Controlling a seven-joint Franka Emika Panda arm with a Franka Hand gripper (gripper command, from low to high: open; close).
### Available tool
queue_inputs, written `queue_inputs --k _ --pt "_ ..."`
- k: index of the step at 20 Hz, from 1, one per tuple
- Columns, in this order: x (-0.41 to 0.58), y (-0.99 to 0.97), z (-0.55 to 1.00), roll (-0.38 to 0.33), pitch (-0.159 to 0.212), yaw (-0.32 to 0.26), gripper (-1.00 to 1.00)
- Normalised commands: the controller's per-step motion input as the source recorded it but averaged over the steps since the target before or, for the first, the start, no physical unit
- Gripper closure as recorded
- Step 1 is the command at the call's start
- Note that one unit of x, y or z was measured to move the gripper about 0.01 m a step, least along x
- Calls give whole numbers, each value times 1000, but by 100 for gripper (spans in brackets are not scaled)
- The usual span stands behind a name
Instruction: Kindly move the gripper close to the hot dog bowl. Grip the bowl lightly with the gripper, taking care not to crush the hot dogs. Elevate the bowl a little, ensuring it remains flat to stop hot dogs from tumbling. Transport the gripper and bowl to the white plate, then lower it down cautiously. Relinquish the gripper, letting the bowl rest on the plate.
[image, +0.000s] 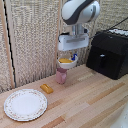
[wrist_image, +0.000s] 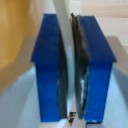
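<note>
In the exterior view the gripper hangs above the table, shut on the rim of the hot dog bowl. The small white bowl is held roughly level in the air, with the orange-yellow hot dogs inside. The white plate lies on the table toward the exterior view's left, well below the bowl and off to one side of it. In the wrist view the blue fingers press on a thin white bowl rim, with the gripper almost fully shut. An orange blur shows beside one finger.
A pink cup stands on the table just under the held bowl. A loose orange-yellow block lies between the cup and the plate. A black appliance sits on the exterior view's right. A woven screen backs the scene.
</note>
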Motion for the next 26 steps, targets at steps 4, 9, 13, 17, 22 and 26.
queue_inputs --k 4,9,13,17,22,26 --pt "416 886 214 -7 0 0 100" --pt "343 929 27 -13 0 0 100" --pt "276 968 -34 -20 2 0 100" --pt "317 959 -136 -24 27 7 100" --pt "322 806 -334 -66 49 42 100" --pt "276 451 -435 -90 0 53 100"
